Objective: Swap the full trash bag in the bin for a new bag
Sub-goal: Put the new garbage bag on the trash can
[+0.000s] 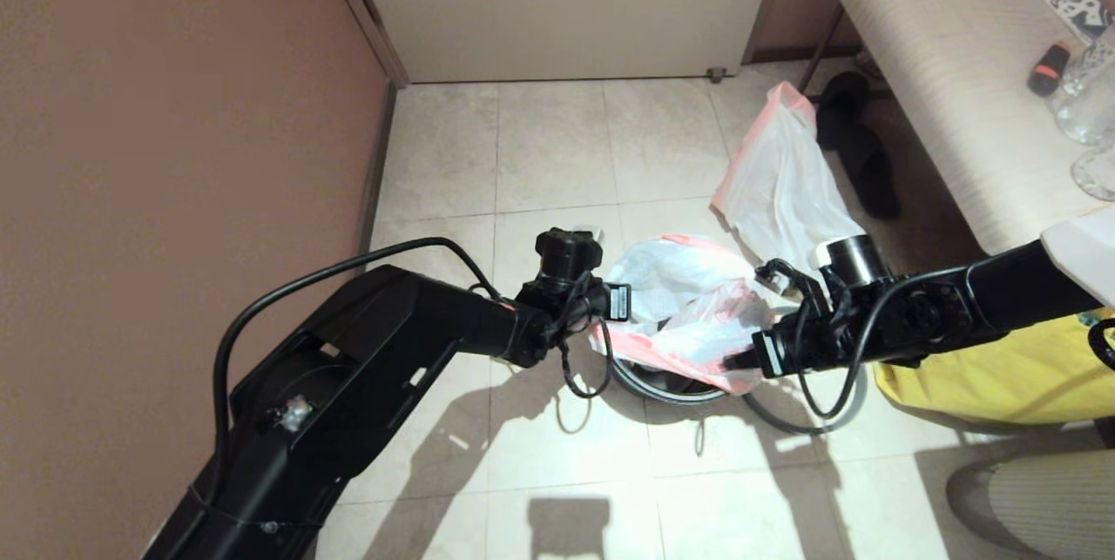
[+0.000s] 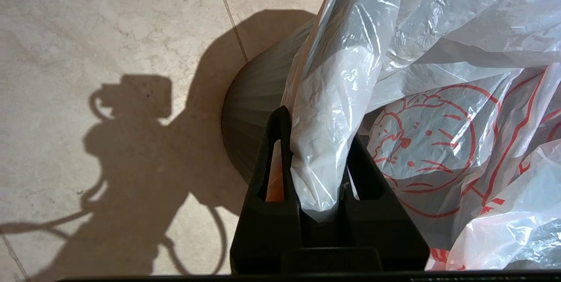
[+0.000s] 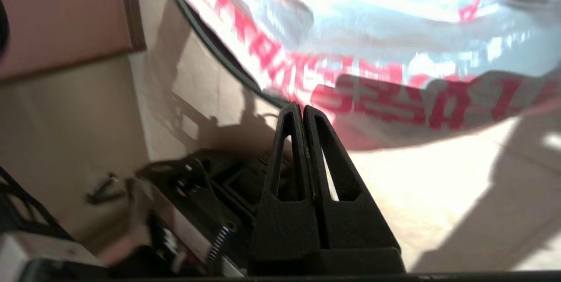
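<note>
new bag (image 2: 438, 150): thin, limp, slippery, light | left gripper (image 2: 315, 150) pinches its gathered edge at bin's (image 2: 254, 111) 9 o'clock | right gripper (image 3: 303, 111) pressed together, empty, 3 o'clock | grab bunched rim folds

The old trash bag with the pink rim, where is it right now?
In the head view the full trash bag lies on the floor tiles beyond the bin, toward the robot's right, beside the black slippers under the bench.

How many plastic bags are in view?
3: the new bag over the bin, pinched by the left pincer; the full trash bag on the floor beyond; a yellow bag at right. Others may be hidden.
</note>
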`<state>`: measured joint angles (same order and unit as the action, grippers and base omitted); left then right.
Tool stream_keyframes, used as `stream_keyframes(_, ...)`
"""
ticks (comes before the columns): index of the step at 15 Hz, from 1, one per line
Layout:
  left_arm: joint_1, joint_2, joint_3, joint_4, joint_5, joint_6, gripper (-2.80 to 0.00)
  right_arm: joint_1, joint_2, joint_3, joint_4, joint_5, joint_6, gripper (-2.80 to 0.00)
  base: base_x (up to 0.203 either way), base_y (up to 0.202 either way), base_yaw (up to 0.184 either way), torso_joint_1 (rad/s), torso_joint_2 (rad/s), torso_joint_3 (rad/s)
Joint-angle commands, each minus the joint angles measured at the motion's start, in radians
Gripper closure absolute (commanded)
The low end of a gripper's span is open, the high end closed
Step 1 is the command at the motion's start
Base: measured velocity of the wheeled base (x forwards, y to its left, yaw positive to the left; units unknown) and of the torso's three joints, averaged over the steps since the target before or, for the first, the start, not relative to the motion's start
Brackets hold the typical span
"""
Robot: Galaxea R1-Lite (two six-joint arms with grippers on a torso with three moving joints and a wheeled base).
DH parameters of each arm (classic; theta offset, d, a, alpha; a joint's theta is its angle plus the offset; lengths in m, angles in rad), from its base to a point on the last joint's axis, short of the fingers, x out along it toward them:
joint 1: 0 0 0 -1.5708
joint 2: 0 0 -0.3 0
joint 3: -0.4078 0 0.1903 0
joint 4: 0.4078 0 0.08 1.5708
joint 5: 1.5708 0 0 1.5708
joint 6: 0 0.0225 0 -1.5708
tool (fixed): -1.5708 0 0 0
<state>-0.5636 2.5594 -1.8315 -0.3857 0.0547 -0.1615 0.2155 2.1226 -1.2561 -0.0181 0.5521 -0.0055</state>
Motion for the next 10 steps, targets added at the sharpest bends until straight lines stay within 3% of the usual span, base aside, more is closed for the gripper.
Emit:
stream_keyframes(1, 0.001, -0.007, 0.000, -0.002, 0.001, -0.001, 0.00, 0.001, -0.026, 0.029, -0.003, 0.003, -0.045, 0.00, 0.000, 0.000, 0.000, 0.000, 0.00, 0.000)
stream_keyframes(2, 0.001, -0.007, 0.000, -0.002, 0.001, -0.001, 0.00, 0.001, -0.022, 0.044, -0.008, 0.005, -0.060, 0.00, 0.000, 0.000, 0.000, 0.000, 0.00, 0.000)
stream_keyframes(3, 0.001, -0.007, 0.000, -0.002, 0.001, -0.001, 0.00, 0.003, -0.016, 0.062, -0.020, 0.007, -0.093, -2.80, 0.000, 0.000, 0.000, 0.000, 0.00, 0.000)
stream_keyframes(8, 0.004, -0.016, 0.000, -0.004, -0.002, -0.003, 0.00, 0.050, 0.015, 0.137, -0.186, -0.003, -0.121, -2.80, 0.000, 0.000, 0.000, 0.000, 0.00, 0.000)
stream_keyframes(10, 0.009, -0.031, 0.009, 0.001, -0.009, -0.027, 0.00, 0.046, 0.044, 0.172, -0.323, -0.004, -0.131, -2.80, 0.000, 0.000, 0.000, 0.000, 0.00, 0.000)
